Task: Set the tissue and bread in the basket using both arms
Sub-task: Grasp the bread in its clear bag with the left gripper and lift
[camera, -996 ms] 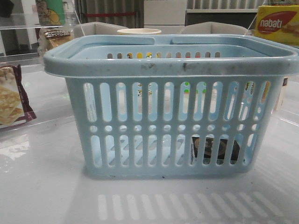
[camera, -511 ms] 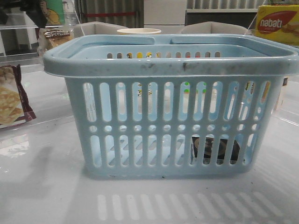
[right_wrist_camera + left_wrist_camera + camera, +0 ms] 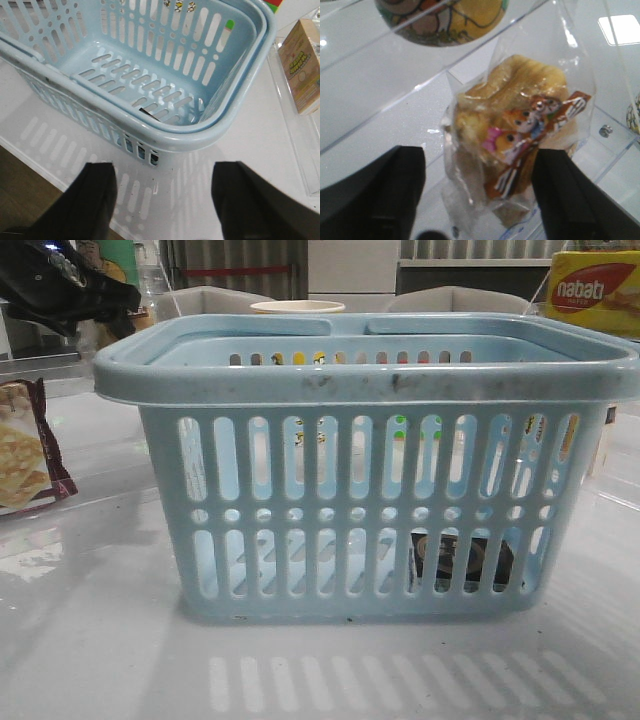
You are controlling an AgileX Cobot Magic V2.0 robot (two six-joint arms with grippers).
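The left gripper (image 3: 480,200) was spread wide, one finger on either side of the bread (image 3: 520,145) in its clear wrapper, not clamped on it. The right gripper (image 3: 162,200) was also wide and empty, above the table (image 3: 240,135) beside the basket (image 3: 220,127). The tissue (image 3: 463,562) lay inside the basket (image 3: 370,380), low at its right end.

The left arm (image 3: 62,288) has come into the front view behind the basket's (image 3: 365,380) far-left corner, where a second ago only shelf items showed. It now covers the bread (image 3: 520,135) that was visible there. Its shadow has spread across the surface (image 3: 90,640) left of the basket.
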